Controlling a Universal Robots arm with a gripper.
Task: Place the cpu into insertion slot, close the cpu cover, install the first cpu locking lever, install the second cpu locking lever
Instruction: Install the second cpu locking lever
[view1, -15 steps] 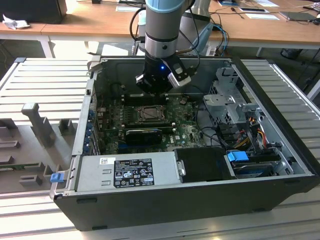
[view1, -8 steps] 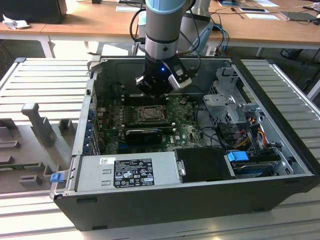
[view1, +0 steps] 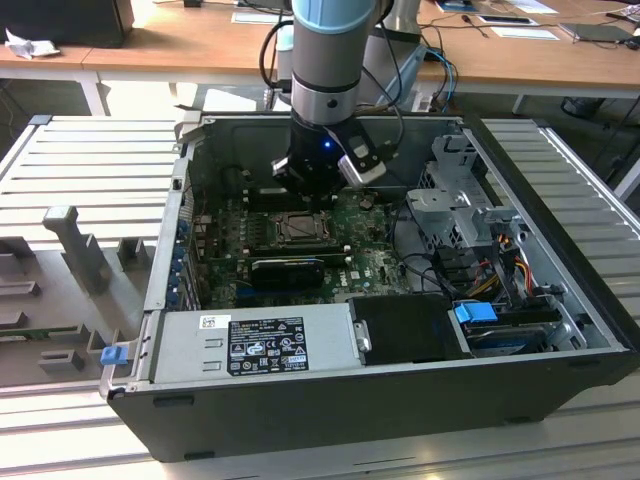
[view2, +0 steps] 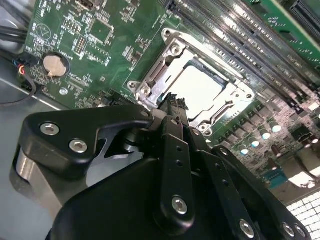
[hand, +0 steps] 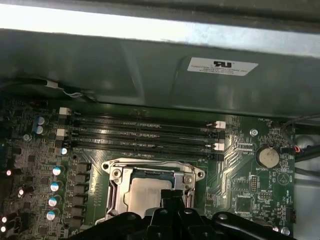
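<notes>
1. The arm is reaching down into the open computer case (view1: 400, 400) in the exterior view, and the tool (view1: 312, 182) is hanging just above the motherboard (view1: 225, 235), over the far edge of the insertion slot (view1: 303, 229).
2. In both wrist views the cpu (view2: 202, 90) is lying flat inside the slot, its pale silver top showing through the square window of the cpu cover (view2: 172, 47).
3. The cover is lying down flat over the chip, framing it on all sides in the first wrist view (hand: 116, 173).
4. The tool's fingers (view2: 172, 107) are standing pressed together, their dark tips meeting at the near edge of the cover and pinching nothing; I cannot tell whether they are touching the metal.
5. A round coin battery (hand: 267, 157) is sitting on the green board, well apart from the socket.
6. Long memory slots (hand: 140, 135) are running beside the socket on the side away from the tool.
7. The case is resting on a slatted grey desk (view1: 70, 150).
</notes>
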